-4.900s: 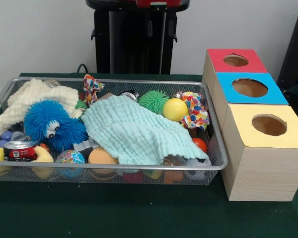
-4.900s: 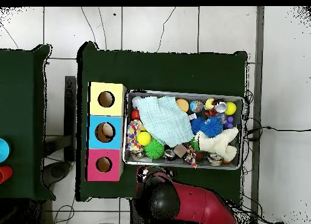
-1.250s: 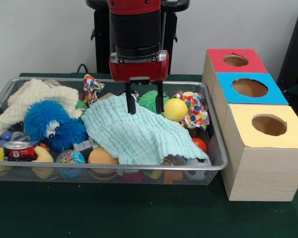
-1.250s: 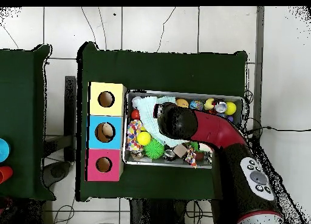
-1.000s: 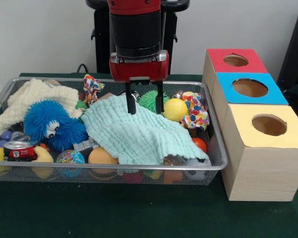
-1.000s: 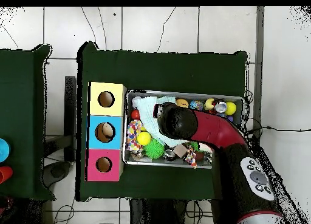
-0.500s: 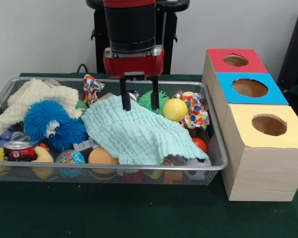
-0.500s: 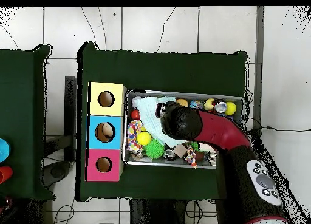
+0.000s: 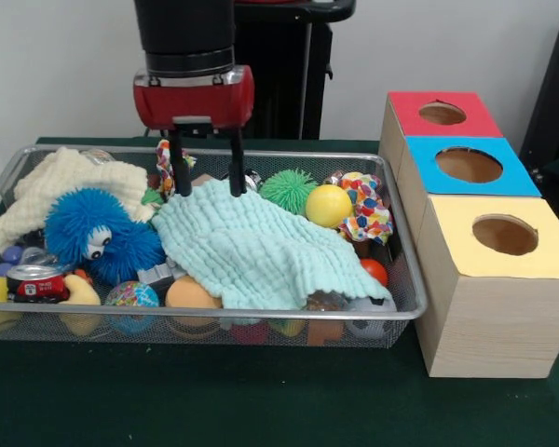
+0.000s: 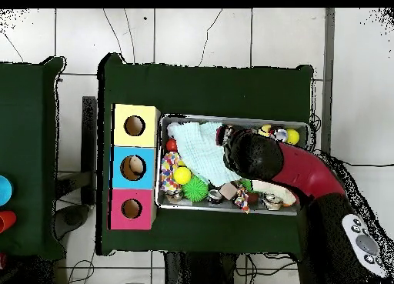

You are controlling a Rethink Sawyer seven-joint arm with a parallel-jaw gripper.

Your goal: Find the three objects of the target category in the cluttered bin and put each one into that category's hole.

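Note:
My gripper point(image 9: 210, 191) hangs open and empty over the far left corner of the mint green cloth point(image 9: 261, 247), which lies across the middle of the wire bin point(image 9: 214, 317). Just behind the left finger is a colourful knotted rope toy point(image 9: 170, 156). Right of the gripper lie a green spiky ball point(image 9: 287, 189), a yellow ball point(image 9: 328, 205) and a second rope toy point(image 9: 368, 207). A blue fuzzy toy point(image 9: 93, 233) and a cream cloth point(image 9: 61, 186) fill the bin's left part. In the overhead view the arm point(image 10: 262, 159) hides the gripper and the bin's right half.
Three boxes with holes stand beside the bin: red point(image 9: 443, 114), blue point(image 9: 469, 165), yellow point(image 9: 503, 235). Along the bin's front are a soda can point(image 9: 35, 282), an orange ball point(image 9: 191, 293), a multicolour ball point(image 9: 132, 295) and a red ball point(image 9: 374, 270). The mint cloth covers other items.
The gripper, still open, has moved left along the mint cloth's far edge in the front view and come down slightly. Nothing in the bin has shifted.

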